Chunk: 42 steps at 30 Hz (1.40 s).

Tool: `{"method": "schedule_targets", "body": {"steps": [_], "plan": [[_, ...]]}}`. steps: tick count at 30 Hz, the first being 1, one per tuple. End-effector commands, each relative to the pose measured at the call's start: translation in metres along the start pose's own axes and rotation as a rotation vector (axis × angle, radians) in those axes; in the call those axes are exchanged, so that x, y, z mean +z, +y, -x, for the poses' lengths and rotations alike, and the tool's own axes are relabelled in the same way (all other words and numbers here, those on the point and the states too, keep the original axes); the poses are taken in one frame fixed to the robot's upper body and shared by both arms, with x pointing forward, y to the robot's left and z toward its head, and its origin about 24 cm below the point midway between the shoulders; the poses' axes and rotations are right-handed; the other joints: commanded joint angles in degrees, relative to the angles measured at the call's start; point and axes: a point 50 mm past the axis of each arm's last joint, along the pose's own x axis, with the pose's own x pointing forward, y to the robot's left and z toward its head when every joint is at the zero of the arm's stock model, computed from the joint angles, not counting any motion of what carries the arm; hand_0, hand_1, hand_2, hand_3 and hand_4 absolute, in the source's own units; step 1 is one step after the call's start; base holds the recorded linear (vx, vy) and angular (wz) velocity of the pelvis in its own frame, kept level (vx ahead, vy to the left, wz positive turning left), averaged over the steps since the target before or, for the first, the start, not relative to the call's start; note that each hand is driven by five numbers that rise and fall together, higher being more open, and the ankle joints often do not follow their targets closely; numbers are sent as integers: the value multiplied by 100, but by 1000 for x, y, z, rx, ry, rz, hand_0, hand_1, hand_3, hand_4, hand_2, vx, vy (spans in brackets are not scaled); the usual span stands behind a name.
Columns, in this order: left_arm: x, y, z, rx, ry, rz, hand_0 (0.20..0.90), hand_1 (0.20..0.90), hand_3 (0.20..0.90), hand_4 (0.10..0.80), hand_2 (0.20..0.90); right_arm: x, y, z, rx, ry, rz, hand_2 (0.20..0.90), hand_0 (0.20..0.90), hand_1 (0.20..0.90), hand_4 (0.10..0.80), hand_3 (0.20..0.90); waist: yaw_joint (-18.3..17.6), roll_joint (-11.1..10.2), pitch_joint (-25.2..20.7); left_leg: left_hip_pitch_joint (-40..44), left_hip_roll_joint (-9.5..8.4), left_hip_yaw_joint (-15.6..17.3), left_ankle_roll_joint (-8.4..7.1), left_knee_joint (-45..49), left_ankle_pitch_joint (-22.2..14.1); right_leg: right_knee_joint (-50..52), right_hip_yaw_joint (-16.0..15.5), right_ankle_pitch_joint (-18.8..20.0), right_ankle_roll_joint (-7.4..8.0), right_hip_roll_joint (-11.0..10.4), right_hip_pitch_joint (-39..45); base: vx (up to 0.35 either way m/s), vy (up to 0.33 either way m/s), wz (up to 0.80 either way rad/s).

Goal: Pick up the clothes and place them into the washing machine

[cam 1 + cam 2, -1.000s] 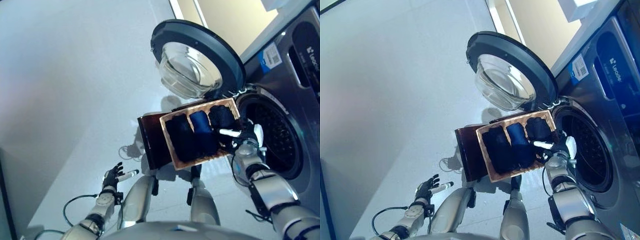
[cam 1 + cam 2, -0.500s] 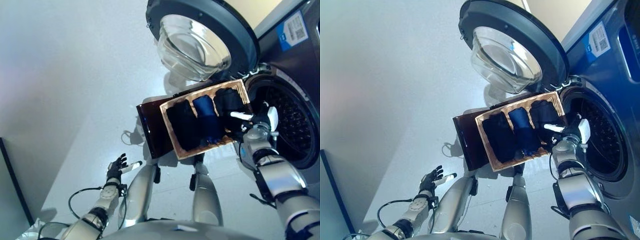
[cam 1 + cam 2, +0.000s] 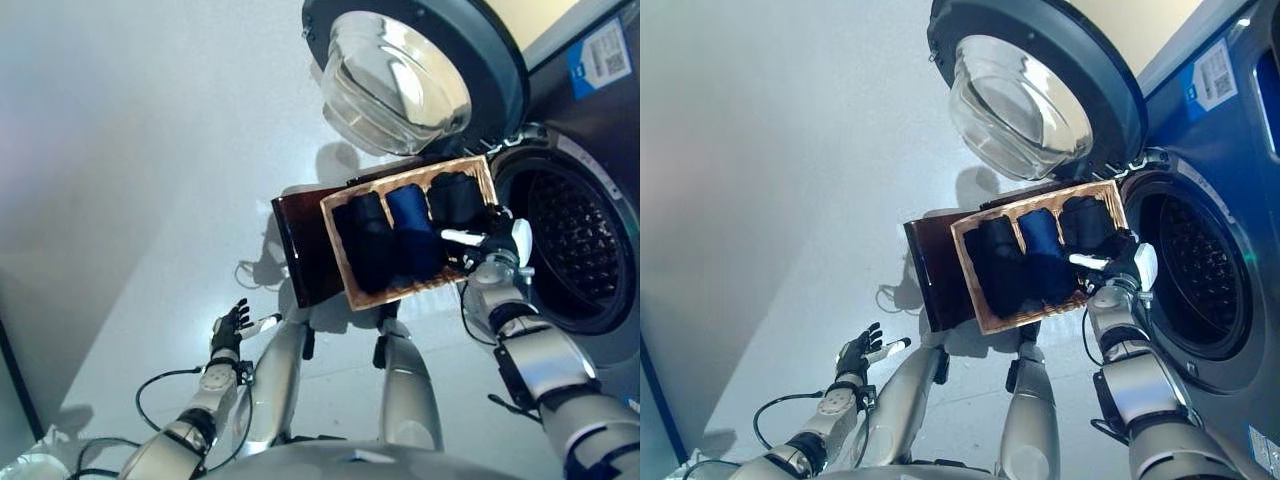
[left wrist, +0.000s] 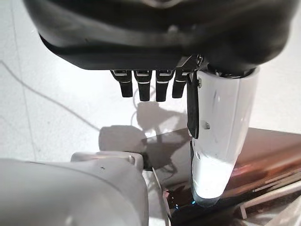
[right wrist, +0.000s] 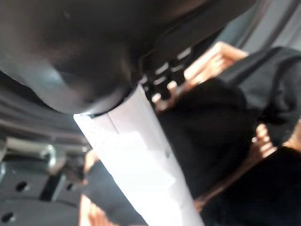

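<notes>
Pale grey floor (image 3: 120,150); the grey front-loading washing machine (image 3: 590,200) is cut off at right, round glass door (image 3: 405,75) swung open. Dark folded clothes (image 3: 405,240) lie in a compartmented wooden tray (image 3: 352,275) — right hand (image 3: 490,250) at its drum-side edge, fingers hidden, grip unreadable. Left hand (image 3: 230,325) hangs relaxed, empty.

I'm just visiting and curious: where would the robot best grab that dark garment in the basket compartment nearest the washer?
Probably at the top of the bundle, where the dark cloth bulges above the wooden dividers. Come from the washing machine side, where the right hand is at the basket edge; the basket walls block the sides.
</notes>
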Motion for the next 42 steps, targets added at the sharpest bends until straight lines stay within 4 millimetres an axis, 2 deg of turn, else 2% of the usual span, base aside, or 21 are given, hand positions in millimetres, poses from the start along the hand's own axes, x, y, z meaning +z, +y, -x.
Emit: {"method": "schedule_targets", "body": {"steps": [1,9,18,21,31,36,42], "plan": [[-13,14,3,88,41,42,900,900,900,800,900,3,-27,-8,-114,-58,5,900,900,900,800,900,14,-151,-225,-391,-51,142,-473,775,-534,-1050,-1,1194,-47,-210,72,6,12,6],[-20,14,8,85,51,63,900,900,900,800,900,5,-43,-13,-183,-37,-37,900,900,900,800,900,31,-59,-182,-521,-76,156,-466,764,-523,-1008,33,1161,-68,-220,-74,7,5,0],[-15,9,7,73,35,76,900,900,900,800,900,21,-58,-18,-244,-86,-61,900,900,900,800,900,-40,9,-166,-706,-96,224,-436,806,-581,-954,165,1136,-85,-207,-324,11,10,-6],[-15,8,7,73,32,92,900,900,900,800,900,27,-57,-18,-251,-109,-61,900,900,900,800,900,-77,14,-171,-775,-93,242,-434,828,-591,-927,188,1126,-88,-194,-411,12,7,-4],[-14,7,8,95,28,141,900,900,900,800,900,65,-51,-10,-293,-276,-117,900,900,900,800,900,-242,-8,-173,-1018,-86,281,-418,837,-602,-866,275,1097,-99,-121,-724,8,-1,-4],[-9,5,9,101,-5,165,900,900,900,800,900,81,-58,-1,-394,-362,-122,900,900,900,800,900,-297,-1,-199,-1175,-97,293,-391,876,-636,-805,298,1080,-98,-93,-930,0,0,0],[-1,-2,10,82,-60,161,900,900,900,800,900,80,-74,8,-566,-407,-29,900,900,900,800,900,-268,62,-261,-1329,-107,292,-360,884,-656,-749,324,1049,-85,-74,-1136,-3,1,-3]]}}
